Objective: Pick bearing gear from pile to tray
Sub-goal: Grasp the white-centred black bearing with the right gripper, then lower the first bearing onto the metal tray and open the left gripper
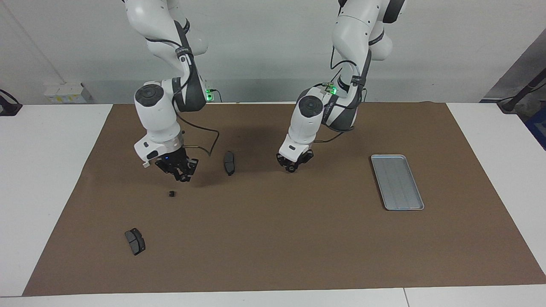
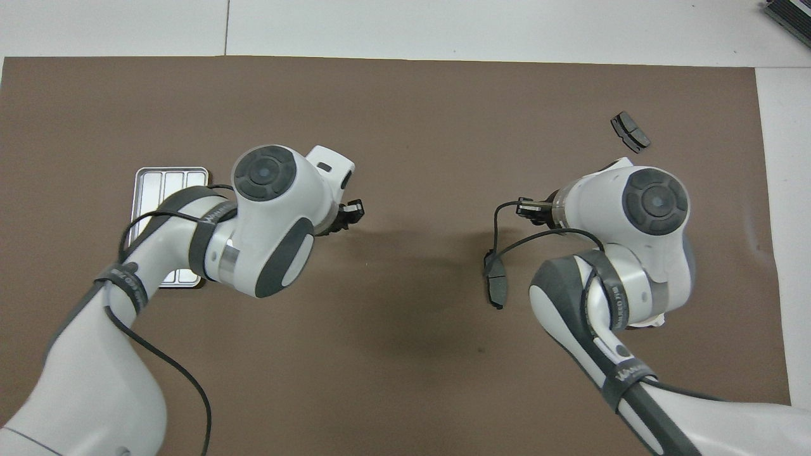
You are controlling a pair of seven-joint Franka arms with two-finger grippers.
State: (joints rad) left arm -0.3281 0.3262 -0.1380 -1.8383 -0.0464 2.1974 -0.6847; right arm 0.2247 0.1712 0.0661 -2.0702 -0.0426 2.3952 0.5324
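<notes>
A tiny black round piece (image 1: pixel 172 194) of the pile lies on the brown mat toward the right arm's end. My right gripper (image 1: pixel 183 177) (image 2: pixel 524 208) hangs just above the mat beside it, fingertips a little apart; I cannot make out anything between them. My left gripper (image 1: pixel 291 168) (image 2: pixel 353 211) hovers low over the middle of the mat, also partly open, with nothing recognisable in it. The ribbed silver tray (image 1: pixel 396 182) (image 2: pixel 166 178) lies toward the left arm's end. In the overhead view the left arm covers part of it.
One dark brake pad (image 1: pixel 229 162) (image 2: pixel 496 282) lies between the two grippers. Another brake pad (image 1: pixel 135 241) (image 2: pixel 630 132) lies far out toward the right arm's end. Under the right arm only a sliver of the white bracket (image 2: pixel 656 322) shows.
</notes>
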